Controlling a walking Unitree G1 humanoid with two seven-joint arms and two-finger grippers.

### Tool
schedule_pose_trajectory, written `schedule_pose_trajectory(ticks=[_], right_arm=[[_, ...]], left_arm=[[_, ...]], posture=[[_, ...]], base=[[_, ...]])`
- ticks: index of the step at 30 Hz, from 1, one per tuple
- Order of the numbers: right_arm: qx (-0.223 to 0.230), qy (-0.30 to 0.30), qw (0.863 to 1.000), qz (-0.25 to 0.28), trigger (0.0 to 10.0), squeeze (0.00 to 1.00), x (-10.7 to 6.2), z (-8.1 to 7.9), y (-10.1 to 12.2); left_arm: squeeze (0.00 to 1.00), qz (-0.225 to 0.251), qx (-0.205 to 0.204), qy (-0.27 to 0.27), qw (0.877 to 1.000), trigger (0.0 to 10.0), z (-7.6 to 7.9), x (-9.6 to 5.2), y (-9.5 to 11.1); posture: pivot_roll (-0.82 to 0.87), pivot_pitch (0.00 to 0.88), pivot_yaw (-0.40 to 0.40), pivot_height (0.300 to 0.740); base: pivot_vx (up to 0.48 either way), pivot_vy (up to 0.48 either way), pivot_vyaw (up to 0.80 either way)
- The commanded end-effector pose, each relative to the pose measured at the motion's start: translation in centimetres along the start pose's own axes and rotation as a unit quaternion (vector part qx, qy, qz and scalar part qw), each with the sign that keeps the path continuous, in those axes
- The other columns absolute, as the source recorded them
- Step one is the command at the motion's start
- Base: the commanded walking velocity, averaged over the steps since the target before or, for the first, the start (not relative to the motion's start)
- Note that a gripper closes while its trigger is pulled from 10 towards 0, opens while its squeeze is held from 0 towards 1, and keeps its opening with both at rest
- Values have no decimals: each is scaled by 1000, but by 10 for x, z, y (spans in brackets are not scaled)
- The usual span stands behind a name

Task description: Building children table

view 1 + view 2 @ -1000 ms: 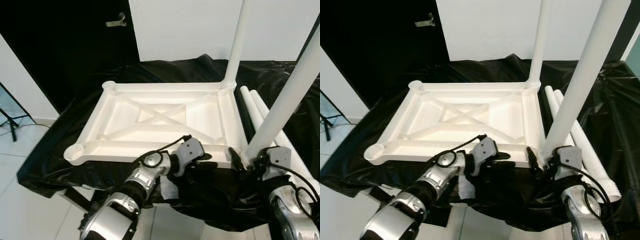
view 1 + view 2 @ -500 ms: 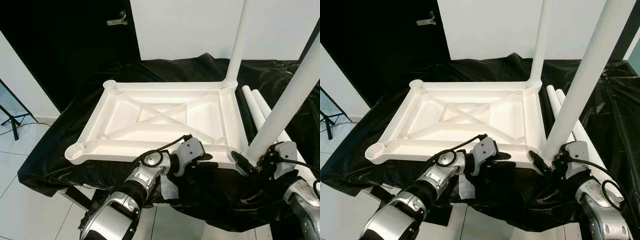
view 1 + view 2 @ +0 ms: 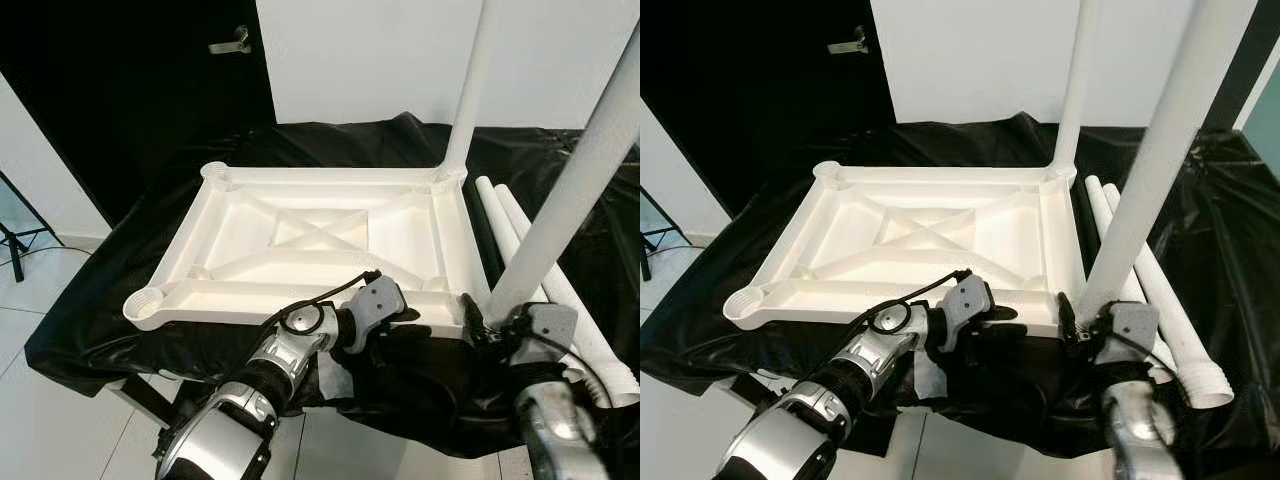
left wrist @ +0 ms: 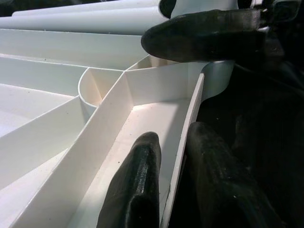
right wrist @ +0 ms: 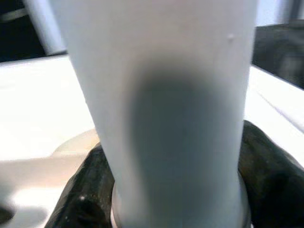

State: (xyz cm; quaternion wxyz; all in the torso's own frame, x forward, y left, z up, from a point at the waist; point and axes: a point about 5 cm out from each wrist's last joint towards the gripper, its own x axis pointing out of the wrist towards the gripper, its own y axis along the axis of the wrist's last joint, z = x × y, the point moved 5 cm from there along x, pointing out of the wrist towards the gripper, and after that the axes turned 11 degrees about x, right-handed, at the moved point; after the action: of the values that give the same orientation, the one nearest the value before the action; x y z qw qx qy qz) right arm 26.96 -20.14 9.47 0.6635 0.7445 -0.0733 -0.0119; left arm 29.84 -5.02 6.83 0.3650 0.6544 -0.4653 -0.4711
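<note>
Tabletop (image 3: 310, 235): white plastic, lying upside down on a surface draped in black sheet (image 3: 120, 300), ribbed underside facing up, with a cross brace at the middle. It is sitting toward the near edge of the sheeted surface, its near rim close to that edge.

Far leg (image 3: 470, 90): white tube, standing upright in the socket at the tabletop's far right corner.

Near leg (image 3: 570, 200): white tube, rising at a slant from the tabletop's near right corner, its lower end meeting that corner.

Spare legs (image 3: 520, 240): two white tubes, lying side by side on the sheet along the tabletop's right side, just beside it, running from far to near; a ribbed end (image 3: 1210, 385) is showing at the near edge.

Sockets: round cups sitting open at the near left corner (image 3: 150, 300) and the far left corner (image 3: 216, 171).

Left gripper (image 4: 173, 161): pinching the tabletop's near rim right of its middle, one finger (image 4: 137, 185) inside the rim and the other outside, the wall between them.

Right gripper (image 5: 175, 190): clasping the near leg at its base, black fingers (image 5: 85, 194) pressing on either side of the tube, right at the near right corner.

Door (image 3: 130, 90): dark, with a metal handle (image 3: 232, 42), standing behind the far left corner; white wall (image 3: 370, 60) beside it.
</note>
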Motion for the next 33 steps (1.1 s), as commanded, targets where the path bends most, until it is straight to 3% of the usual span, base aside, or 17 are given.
schedule_pose_trajectory(ticks=[1, 6, 9, 13, 14, 15, 19, 20, 25, 26, 33], right_arm=[[-11, -22, 999, -46, 0, 0, -13, -1, -24], [-3, -46, 998, -44, 0, 0, -12, 5, -23], [12, -106, 994, -36, 0, 0, -10, 22, -22], [30, -105, 993, -40, 0, 0, -8, 17, -26], [35, -95, 994, -41, 4471, 0, -6, 13, -26], [35, -86, 995, -42, 10000, 0, -4, 11, -27], [29, -87, 995, -41, 10000, 0, -2, 11, -26], [27, -84, 995, -36, 10000, 1000, 0, 12, -23], [7, -65, 998, -20, 10000, 1000, 5, 11, -14], [-18, -19, 1000, -15, 10000, 0, 7, 7, -8], [-74, 96, 993, -18, 10000, 0, 8, 5, 5]], left_arm=[[0, -65, -58, -61, 994, 10000, 35, -5, -40], [0, -65, -59, -61, 994, 10000, 36, -6, -41], [0, -67, -59, -64, 994, 10000, 37, -6, -42], [0, -67, -59, -64, 994, 10000, 37, -6, -41], [0, -67, -58, -63, 994, 10000, 36, -5, -41], [0, -67, -58, -62, 994, 10000, 35, -6, -41], [0, -68, -58, -61, 994, 10000, 35, -6, -42], [0, -69, -58, -60, 994, 10000, 35, -6, -42], [0, -70, -58, -59, 994, 10000, 34, -6, -42], [0, -70, -58, -59, 994, 10000, 34, -6, -42], [0, -69, -58, -61, 994, 10000, 35, -6, -42]], posture=[[-165, 0, 47, 740], [-170, 0, 50, 740], [-169, 0, 54, 740], [-168, 0, 54, 740], [-168, 0, 54, 740], [-169, 0, 54, 740], [-169, 0, 54, 740], [-168, 0, 53, 740], [-171, 0, 53, 740], [-177, 0, 55, 740], [-187, 0, 58, 740]], base=[[0, 0, 0], [0, 0, 0], [0, 0, 0], [0, 0, 0], [0, 0, 0], [0, 0, 0], [0, 0, 0], [0, 0, 0], [0, 0, 0], [0, 0, 0], [0, 0, 0]])
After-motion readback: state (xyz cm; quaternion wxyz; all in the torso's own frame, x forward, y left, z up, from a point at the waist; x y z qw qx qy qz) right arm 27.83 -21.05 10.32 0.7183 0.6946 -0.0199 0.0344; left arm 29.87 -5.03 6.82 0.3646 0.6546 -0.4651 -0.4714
